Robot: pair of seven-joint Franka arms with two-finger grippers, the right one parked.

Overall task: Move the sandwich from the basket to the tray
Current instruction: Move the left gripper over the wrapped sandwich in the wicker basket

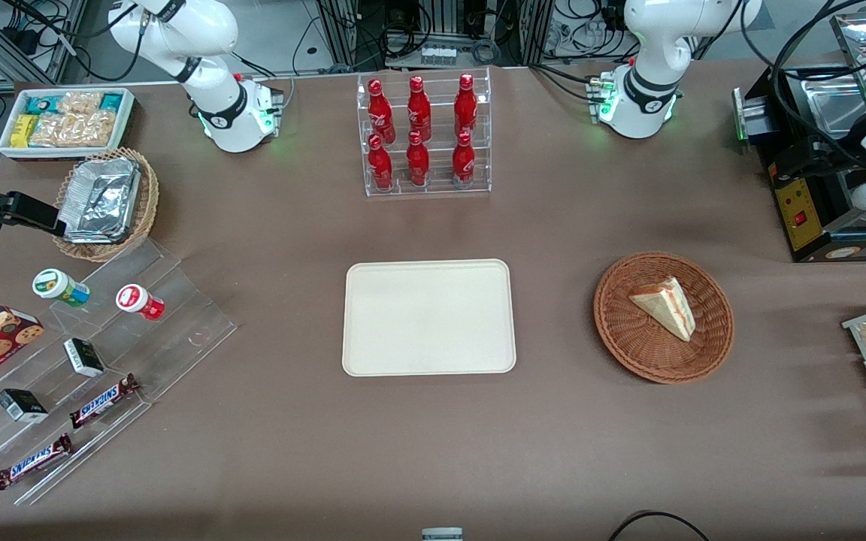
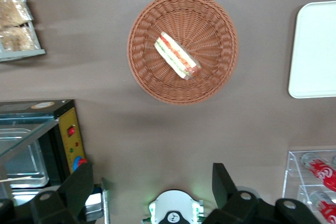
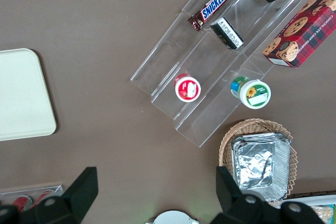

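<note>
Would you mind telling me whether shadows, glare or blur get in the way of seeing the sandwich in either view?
Front view: even light, the sandwich sharp in the basket, the tray a little washed out. Left wrist view: the filling layers read clearly, a soft shadow lies beside the basket, and the open gripper, high above the table, is dark and slightly blurred.

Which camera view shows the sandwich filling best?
The left wrist view: the sandwich in the basket shows its layered edge, with the open gripper high above the table. The front view shows mostly bread; the right wrist view shows nothing of it.
</note>
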